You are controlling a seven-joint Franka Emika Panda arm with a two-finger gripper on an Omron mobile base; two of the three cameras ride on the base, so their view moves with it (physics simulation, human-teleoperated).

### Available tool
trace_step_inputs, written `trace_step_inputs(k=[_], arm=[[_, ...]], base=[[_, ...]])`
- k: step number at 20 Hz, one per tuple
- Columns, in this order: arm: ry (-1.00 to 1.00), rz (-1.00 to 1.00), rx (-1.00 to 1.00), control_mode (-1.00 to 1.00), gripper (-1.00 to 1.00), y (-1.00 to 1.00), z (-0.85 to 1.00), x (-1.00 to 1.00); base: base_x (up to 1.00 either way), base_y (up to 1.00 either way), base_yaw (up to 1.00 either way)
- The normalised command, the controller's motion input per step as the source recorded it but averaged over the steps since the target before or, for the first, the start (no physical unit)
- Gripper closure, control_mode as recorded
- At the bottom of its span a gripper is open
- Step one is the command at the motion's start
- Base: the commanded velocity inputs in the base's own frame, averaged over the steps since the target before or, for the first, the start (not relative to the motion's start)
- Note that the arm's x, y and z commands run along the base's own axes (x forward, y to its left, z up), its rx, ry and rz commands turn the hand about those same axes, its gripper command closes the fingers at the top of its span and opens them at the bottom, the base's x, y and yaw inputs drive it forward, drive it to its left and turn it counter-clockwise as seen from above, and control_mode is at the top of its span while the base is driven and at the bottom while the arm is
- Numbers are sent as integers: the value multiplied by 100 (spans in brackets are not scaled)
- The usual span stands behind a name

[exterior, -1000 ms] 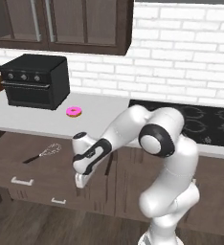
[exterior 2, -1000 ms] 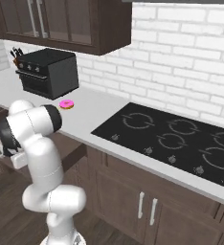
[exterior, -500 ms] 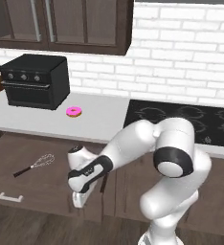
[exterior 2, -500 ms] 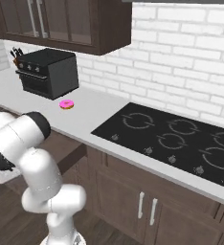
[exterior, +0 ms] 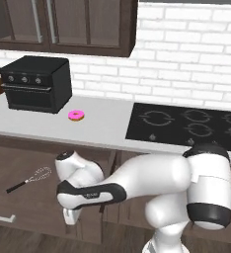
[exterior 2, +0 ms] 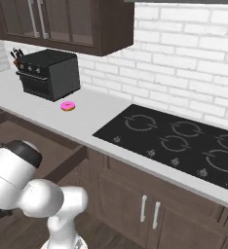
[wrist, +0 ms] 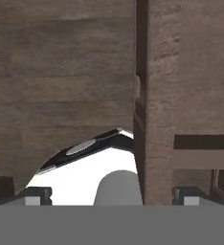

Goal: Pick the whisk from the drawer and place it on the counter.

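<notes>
Whisk: lies flat on the floor of the open drawer, wire loops toward the right, black handle toward the left front; nothing touches it.
Drawer: pulled far out below the worktop, further than half a second ago; its silver bar handle shows at the front edge.
Change: over the last second the arm has swung down and forward, and the drawer front has come out with it; the whisk has kept its place on the drawer floor.
End effector: low at the drawer's front right, below the rim, well apart from the whisk; its fingers are apart, since the hand view shows two dark tips with brown wood between them.
Worktop: light grey, carrying a pink donut and a black oven; the stovetop lies to the right.
Meaning for the task: the drawer looks open enough; reaching for and grasping the whisk is judged the next step, not yet begun.
</notes>
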Motion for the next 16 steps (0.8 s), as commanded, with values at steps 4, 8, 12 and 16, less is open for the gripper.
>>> trace_step_inputs(k=[4,8,12,16], arm=[[0,21,-5,-100,-100,58,100,32],[0,20,-5,-100,-100,55,100,66],[0,19,-4,-100,-100,40,97,85],[0,27,-5,-100,-100,60,0,96]], base=[[0,0,0],[0,0,0],[0,0,0],[0,0,0]])
